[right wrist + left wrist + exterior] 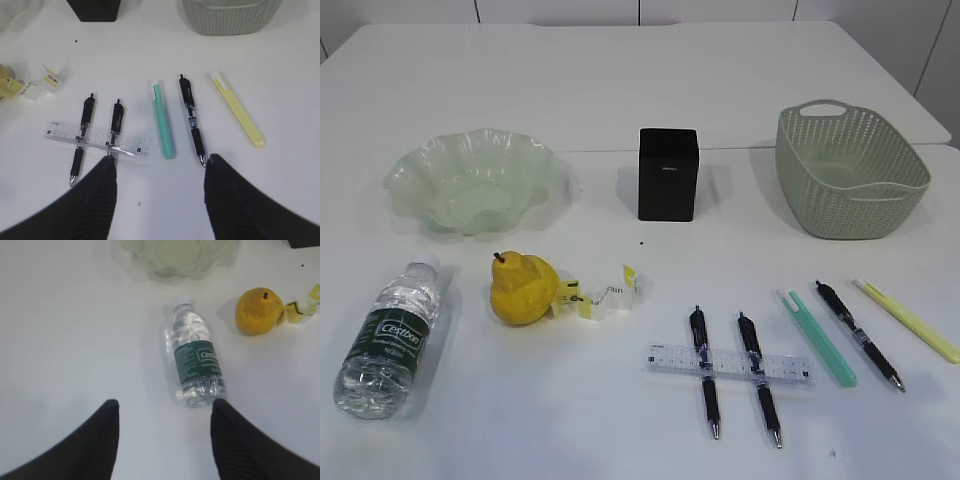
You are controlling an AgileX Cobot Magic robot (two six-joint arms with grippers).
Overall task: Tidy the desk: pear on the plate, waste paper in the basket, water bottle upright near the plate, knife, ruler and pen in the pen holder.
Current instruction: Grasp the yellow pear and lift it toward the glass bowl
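The table [620, 100] is plain white. The pear [523, 289] is yellow with a dark stem. The bottle [388, 340] is clear with a dark green label and white lettering. The plate [470, 180] is pale translucent green. The pen holder [667, 174] is black. The basket [850, 170] is sage green with a perforated weave. The ruler [728, 364] is clear with fine markings. The waste paper [605, 295] is white and yellow.

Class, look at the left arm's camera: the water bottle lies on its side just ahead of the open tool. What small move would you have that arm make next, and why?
Probably lower the left tool forward over the water bottle and close on its body. The bottle lies flat, base toward the tool, cap toward the plate, nothing is held yet, and the pear lies clear to one side.
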